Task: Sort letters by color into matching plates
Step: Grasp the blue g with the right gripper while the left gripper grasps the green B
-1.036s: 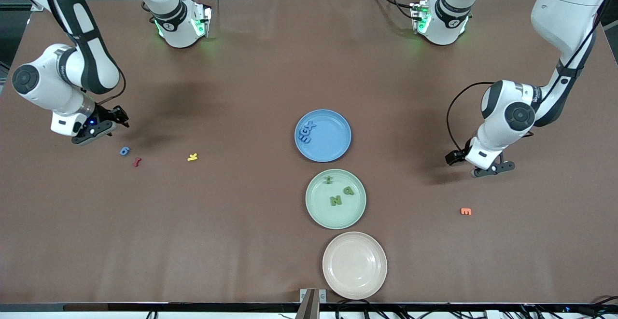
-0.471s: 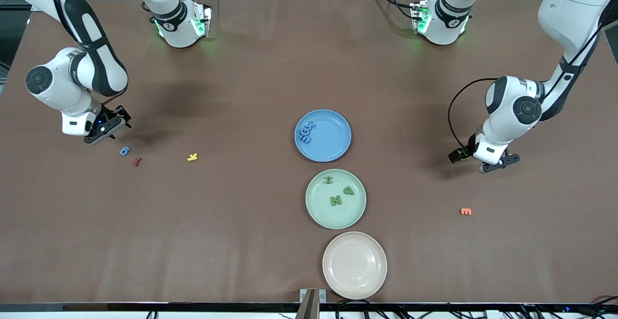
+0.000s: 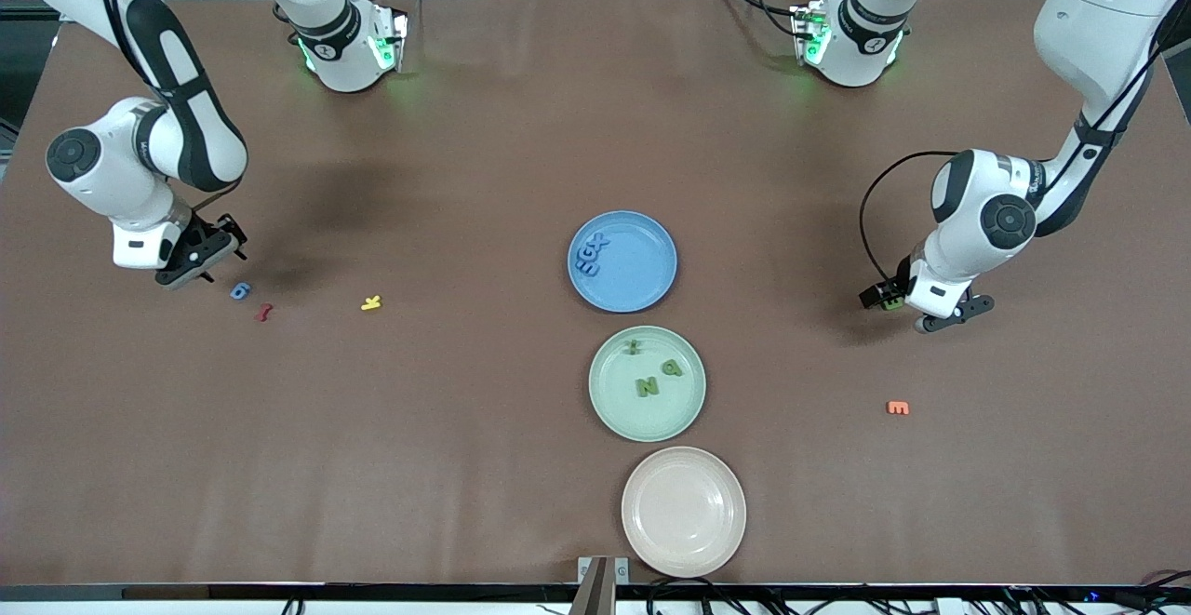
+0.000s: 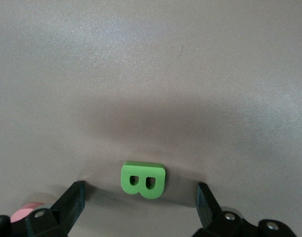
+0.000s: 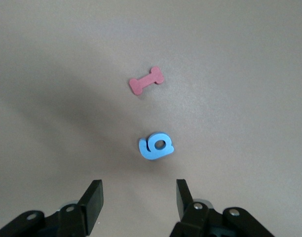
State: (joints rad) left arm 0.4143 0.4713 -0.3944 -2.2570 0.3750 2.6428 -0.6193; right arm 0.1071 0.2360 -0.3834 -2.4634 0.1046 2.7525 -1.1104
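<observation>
A blue letter (image 5: 156, 145) lies flat on the table just ahead of the right gripper (image 5: 136, 197), whose fingers are partly open and hold nothing; a red letter (image 5: 146, 81) lies a little further out from it, and a yellow k (image 3: 371, 302) is well apart. The left gripper (image 4: 141, 197) hangs low with its fingers fully spread; a green B (image 4: 142, 179) lies between them on the table, not touched. In the blue plate (image 3: 651, 285) rest three blue letters (image 3: 591, 254), and in the green plate (image 3: 619, 410) three green letters (image 3: 649, 380). Nearer the camera is a beige-pink plate (image 3: 684, 512). An orange letter (image 3: 897, 407) lies near the left gripper.
</observation>
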